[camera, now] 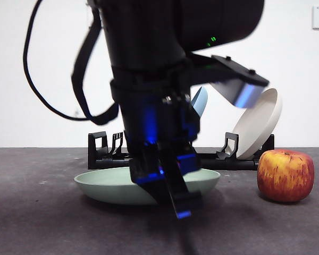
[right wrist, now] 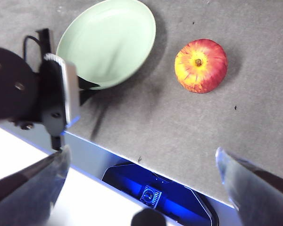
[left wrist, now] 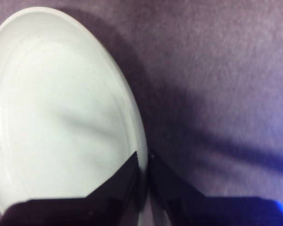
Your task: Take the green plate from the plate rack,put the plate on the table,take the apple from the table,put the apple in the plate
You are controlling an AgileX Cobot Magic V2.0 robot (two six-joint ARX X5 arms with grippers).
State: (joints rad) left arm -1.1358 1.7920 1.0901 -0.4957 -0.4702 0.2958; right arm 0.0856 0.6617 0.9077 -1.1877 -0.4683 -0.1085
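The green plate [camera: 106,183] lies tilted on the table [camera: 37,223] in front of the plate rack [camera: 102,149]. My left gripper [camera: 170,197] comes down over the plate's near rim. In the left wrist view the left gripper [left wrist: 144,160] is shut on the rim of the green plate [left wrist: 61,103]. The apple [camera: 285,175] stands on the table to the right of the plate, apart from it. My right gripper [right wrist: 141,155] hangs open high over the table's near edge, looking down on the green plate [right wrist: 108,40] and the apple [right wrist: 201,66].
A beige plate [camera: 258,125] leans in the rack's right end and a blue plate [camera: 200,101] shows behind the left arm. In the right wrist view the left arm [right wrist: 52,99] stands beside the plate, and a blue-lit device [right wrist: 153,193] sits below the table's edge.
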